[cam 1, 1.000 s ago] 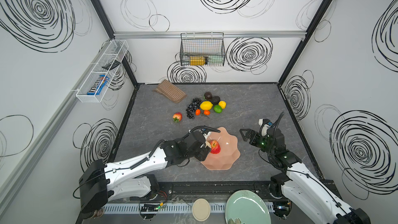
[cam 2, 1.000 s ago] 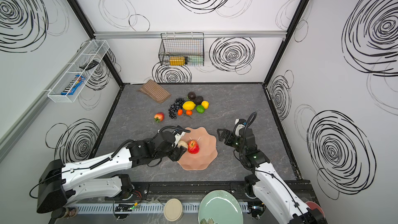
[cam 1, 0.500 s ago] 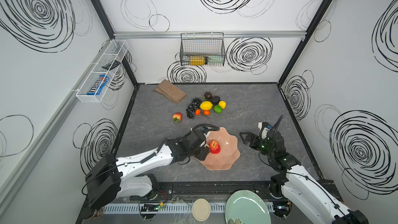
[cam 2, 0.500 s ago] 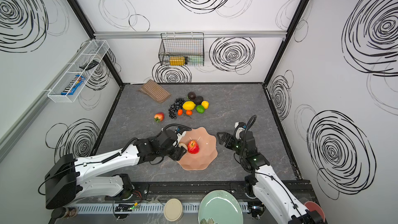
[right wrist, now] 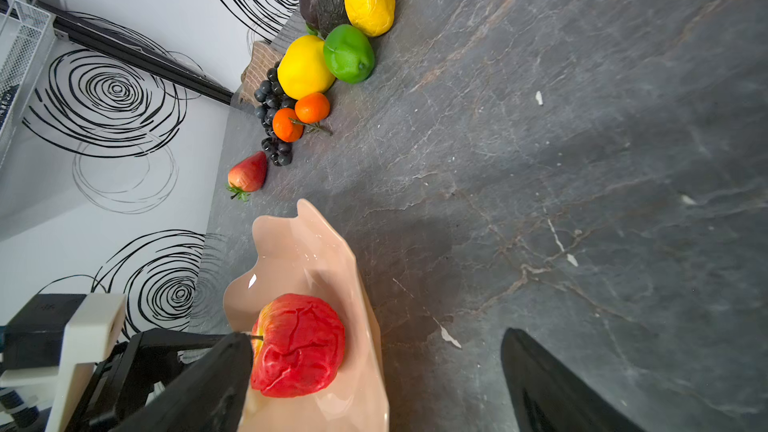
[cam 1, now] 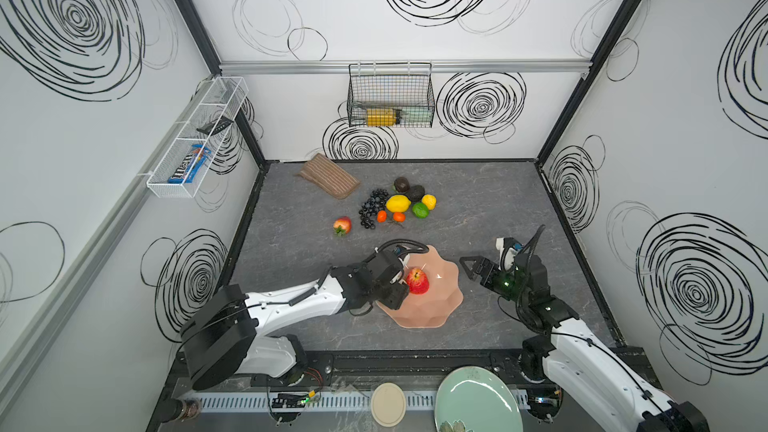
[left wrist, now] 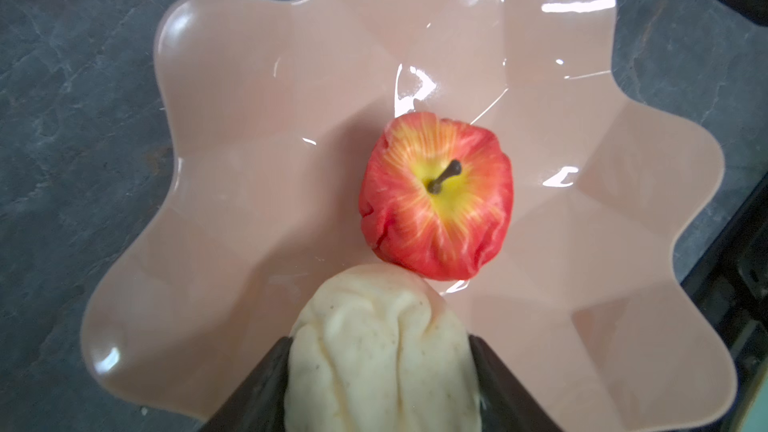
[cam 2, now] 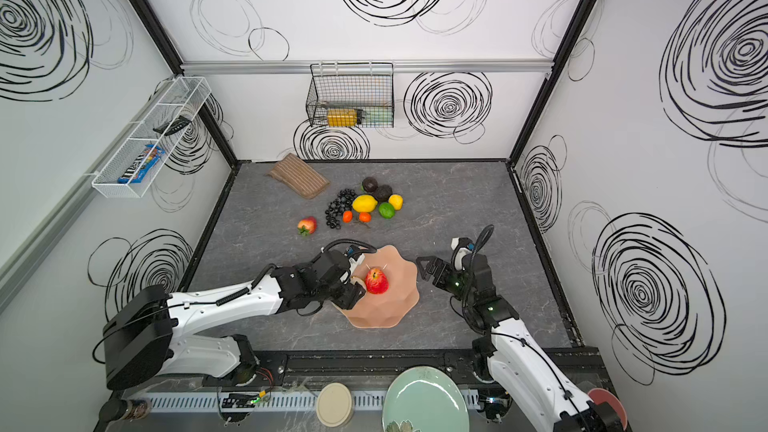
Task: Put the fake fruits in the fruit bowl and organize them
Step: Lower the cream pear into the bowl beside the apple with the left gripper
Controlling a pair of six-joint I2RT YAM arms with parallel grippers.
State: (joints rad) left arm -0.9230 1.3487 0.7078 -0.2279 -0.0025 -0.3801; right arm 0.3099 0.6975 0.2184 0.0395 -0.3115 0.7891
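Observation:
The fruit bowl (cam 1: 436,311) (cam 2: 390,315) (left wrist: 232,160) (right wrist: 307,251), peach-pink with a wavy rim, sits near the front middle. A red apple (cam 1: 417,280) (cam 2: 377,280) (left wrist: 436,197) (right wrist: 297,344) lies in it. My left gripper (cam 1: 401,282) (left wrist: 380,351) hangs over the bowl's left side, shut on a beige fruit (cam 2: 356,280) (left wrist: 382,359) that touches the apple. Right of the bowl, my right gripper (cam 1: 467,268) (cam 2: 424,268) (right wrist: 374,376) stands open and empty. Farther back lie grapes (cam 1: 372,207), lemon (cam 1: 397,203), lime (cam 1: 420,210), pear (cam 1: 429,201), two avocados (cam 1: 414,193), two tangerines (cam 1: 399,216) and a strawberry (cam 1: 342,225).
A striped brown cloth (cam 1: 328,176) lies at the back left. A wire basket (cam 1: 390,95) hangs on the back wall and a white wire shelf (cam 1: 195,139) on the left wall. A mint-green plate (cam 1: 478,403) and a beige disc (cam 1: 388,404) sit by the front rail.
The left arm has stretched slightly farther toward the bowl, still holding the beige fruit. The right gripper has drifted a little toward the front. Neither gripper's jaws have changed.

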